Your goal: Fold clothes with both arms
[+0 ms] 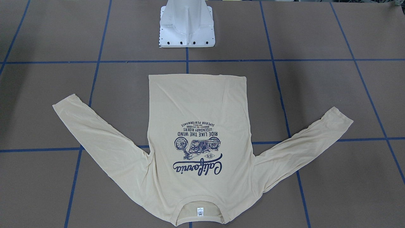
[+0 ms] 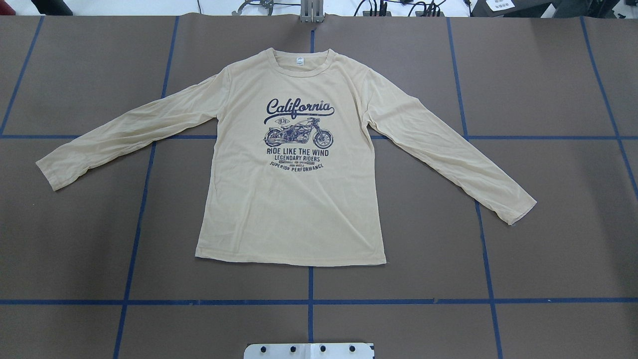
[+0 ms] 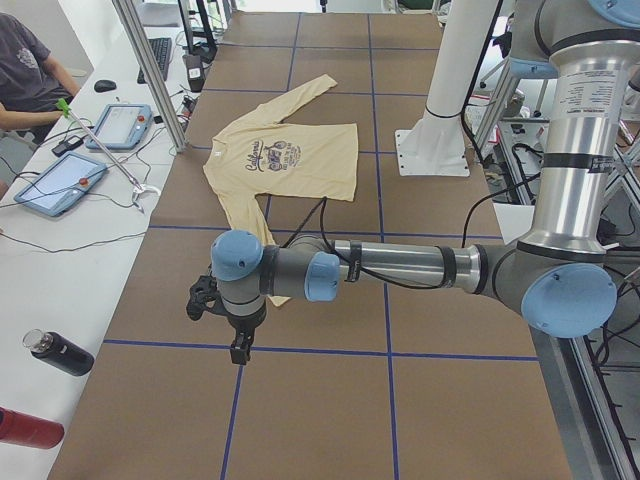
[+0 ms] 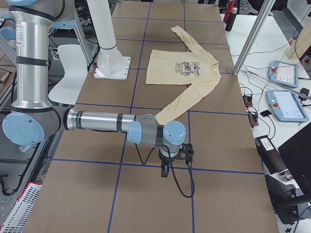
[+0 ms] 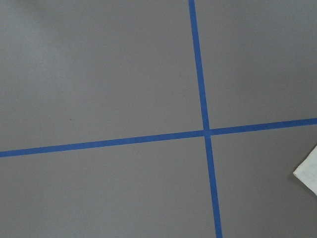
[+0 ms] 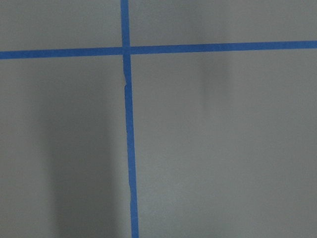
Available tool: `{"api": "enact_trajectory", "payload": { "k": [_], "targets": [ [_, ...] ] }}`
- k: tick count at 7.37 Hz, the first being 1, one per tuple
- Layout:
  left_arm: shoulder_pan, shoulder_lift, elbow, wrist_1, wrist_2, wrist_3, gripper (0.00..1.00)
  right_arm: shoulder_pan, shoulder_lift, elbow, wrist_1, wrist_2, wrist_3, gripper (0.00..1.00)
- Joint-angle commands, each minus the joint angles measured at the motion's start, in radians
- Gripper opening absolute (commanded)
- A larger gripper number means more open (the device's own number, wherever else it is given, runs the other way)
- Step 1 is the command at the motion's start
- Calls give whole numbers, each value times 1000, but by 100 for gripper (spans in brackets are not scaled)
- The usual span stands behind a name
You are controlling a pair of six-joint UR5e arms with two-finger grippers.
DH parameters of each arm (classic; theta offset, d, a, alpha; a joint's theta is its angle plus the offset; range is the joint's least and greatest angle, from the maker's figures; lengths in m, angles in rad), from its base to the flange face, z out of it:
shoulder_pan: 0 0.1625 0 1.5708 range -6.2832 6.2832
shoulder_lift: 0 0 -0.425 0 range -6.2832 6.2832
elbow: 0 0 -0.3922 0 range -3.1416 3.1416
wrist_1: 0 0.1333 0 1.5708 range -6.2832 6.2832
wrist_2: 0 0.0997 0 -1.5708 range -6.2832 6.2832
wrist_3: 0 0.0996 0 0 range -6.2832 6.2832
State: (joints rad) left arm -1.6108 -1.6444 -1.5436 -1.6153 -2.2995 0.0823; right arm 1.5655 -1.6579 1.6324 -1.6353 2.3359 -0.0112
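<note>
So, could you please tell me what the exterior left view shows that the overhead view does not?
Only exterior left: the left arm, reaching over the table, a person and two tablets. Only overhead: the middle of the sleeve that the arm hides from the side. Both: the shirt, spread flat print-up, and the white base.

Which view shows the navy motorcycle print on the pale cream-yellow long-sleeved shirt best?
Overhead exterior: the navy motorcycle print on the pale cream-yellow shirt is upright and readable. The front-facing view shows it upside down, both side views small and sideways, the wrist views not at all.
</note>
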Motion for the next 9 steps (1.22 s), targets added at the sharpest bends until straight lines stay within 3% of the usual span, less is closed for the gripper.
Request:
{"api": "enact_trajectory", "payload": {
  "k": [1,3,5,6,8,9],
  "targets": [
    [0,5,-1,0,0,0,100,1,0,1,0,31,5,100],
    [-1,5,-12,-2,0,-3,100,1,6,35,2,37,7,100],
    [0,-15,-59,12,0,-10,100,-88,85,157,0,22,5,100],
    [0,-17,-100,6,-5,-12,100,-117,116,150,2,25,7,100],
    [24,-21,-75,-30,0,-7,100,-191,116,120,136,48,23,100],
    [26,7,-70,-125,-8,-4,100,-275,122,109,203,46,92,100]
  ]
}}
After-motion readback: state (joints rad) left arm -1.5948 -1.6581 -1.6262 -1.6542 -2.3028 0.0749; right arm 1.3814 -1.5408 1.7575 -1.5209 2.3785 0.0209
